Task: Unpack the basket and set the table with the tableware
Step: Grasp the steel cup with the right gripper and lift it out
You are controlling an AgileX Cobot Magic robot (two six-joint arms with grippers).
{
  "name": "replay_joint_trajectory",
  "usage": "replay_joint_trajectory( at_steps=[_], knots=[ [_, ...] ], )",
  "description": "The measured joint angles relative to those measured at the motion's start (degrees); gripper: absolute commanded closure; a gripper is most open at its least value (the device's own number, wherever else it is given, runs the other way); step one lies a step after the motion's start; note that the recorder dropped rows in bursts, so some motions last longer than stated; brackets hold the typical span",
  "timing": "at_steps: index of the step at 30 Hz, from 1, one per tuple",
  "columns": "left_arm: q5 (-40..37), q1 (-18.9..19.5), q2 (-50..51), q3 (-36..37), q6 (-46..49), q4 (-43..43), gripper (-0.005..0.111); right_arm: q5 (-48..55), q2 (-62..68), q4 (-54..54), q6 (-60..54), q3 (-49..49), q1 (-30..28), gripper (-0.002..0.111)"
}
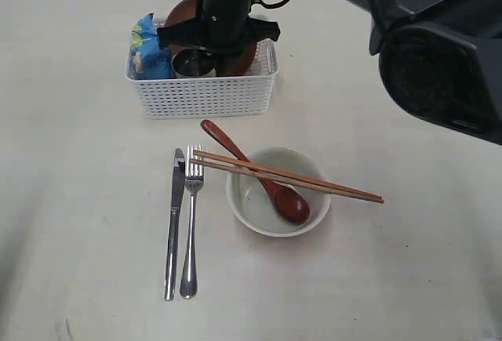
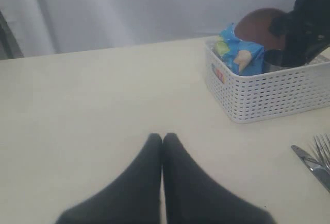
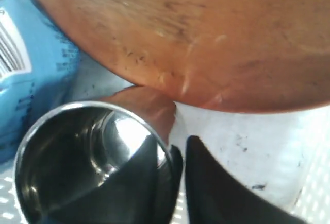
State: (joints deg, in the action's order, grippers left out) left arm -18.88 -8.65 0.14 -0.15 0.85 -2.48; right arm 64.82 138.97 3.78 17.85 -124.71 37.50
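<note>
Inside perforated white basket [image 1: 205, 94], right pincer [image 3: 179, 157] nipping shiny steel cup's [image 3: 77, 152] round rim.

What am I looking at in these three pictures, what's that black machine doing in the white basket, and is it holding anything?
It is a robot with two arms, each ending in a two-fingered gripper. One picture looks down on the whole table; the other two come from cameras on the arms' wrists.

Already laid out are a knife, a fork, and a white bowl with a dark red spoon in it and chopsticks across its rim.

The basket holds a blue snack bag, a reddish-brown plate and a small steel cup.

The right gripper is down in the basket with one finger inside the cup and one outside, astride its rim. The left gripper is shut and empty, off to the side.
</note>
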Motion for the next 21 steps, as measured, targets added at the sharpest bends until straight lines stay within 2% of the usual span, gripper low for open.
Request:
replay_joint_trajectory(
  at_steps=[14,21],
  knots=[
    [0.00,0.00,0.00,0.00,0.00,0.00,0.106,-0.13,-2.96,-3.78,-0.65,-0.23,0.10,0.109],
    [0.00,0.00,0.00,0.00,0.00,0.00,0.106,4.51,-6.57,-6.63,-1.84,-8.62,-3.14,0.109]
  ],
)
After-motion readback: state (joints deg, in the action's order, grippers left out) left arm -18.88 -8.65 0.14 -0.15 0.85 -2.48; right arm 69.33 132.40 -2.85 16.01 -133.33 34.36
